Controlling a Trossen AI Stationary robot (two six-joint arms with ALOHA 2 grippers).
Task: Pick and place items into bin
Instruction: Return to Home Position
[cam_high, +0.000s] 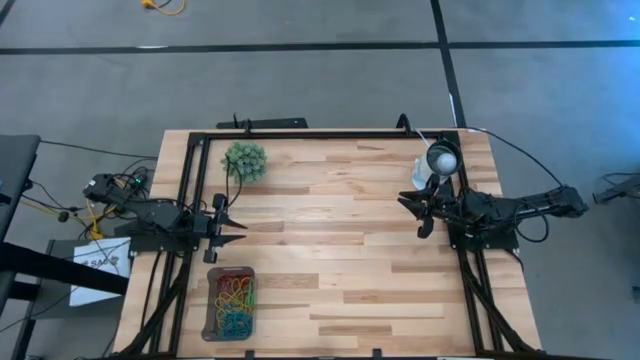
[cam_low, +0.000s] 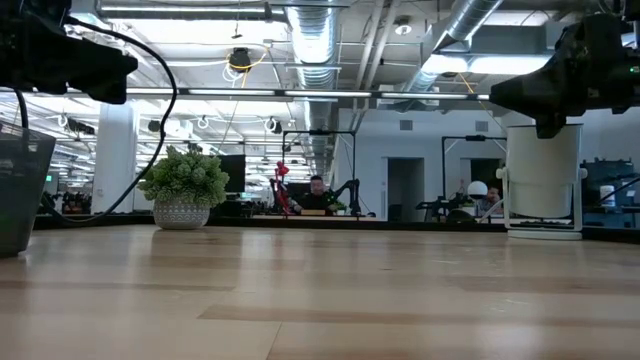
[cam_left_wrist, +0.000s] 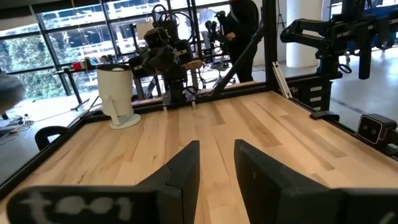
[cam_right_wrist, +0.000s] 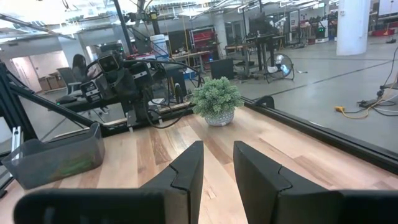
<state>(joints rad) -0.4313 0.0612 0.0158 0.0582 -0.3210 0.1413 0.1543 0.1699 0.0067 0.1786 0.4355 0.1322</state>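
- Table (cam_high: 340, 230): pale wood planks with a black metal frame (cam_high: 190, 180) along its back and side edges. In the low view the boards run flat towards the room behind.
- Bin (cam_high: 211, 300): a dark tray on the table's front left corner, just in front of the left arm. From the right wrist view its walls look see-through, with green showing faintly inside.
- Rubber bands (cam_high: 235, 300): a heap of red, yellow, green and blue loops lying inside the bin.
- Left gripper (cam_left_wrist: 216, 149): sits at the left edge of the table, level and pointing across it towards the right arm. There is a narrow gap between the fingers and nothing in it.
- Right gripper (cam_right_wrist: 217, 149): sits at the right edge, pointing back across the table. It also has a narrow gap and holds nothing.
- Plant ball (cam_high: 245, 160): a fuzzy green ball in a pale pot, back left, well apart from the bin.
- White lamp (cam_high: 443, 158): a round white body on a flat base, back right, just behind the right gripper.
- Floor: grey, crossed by dark lines, with a yellow cable (cam_high: 160, 6) at the far edge of the high view.
- Room: an open workshop with silver ducts (cam_low: 318, 40) and strip lights overhead, a white pillar, and benches with other dark arms. A person (cam_low: 317, 192) sits far back, and a person in dark clothes (cam_left_wrist: 242, 28) stands beyond the table in the left wrist view.
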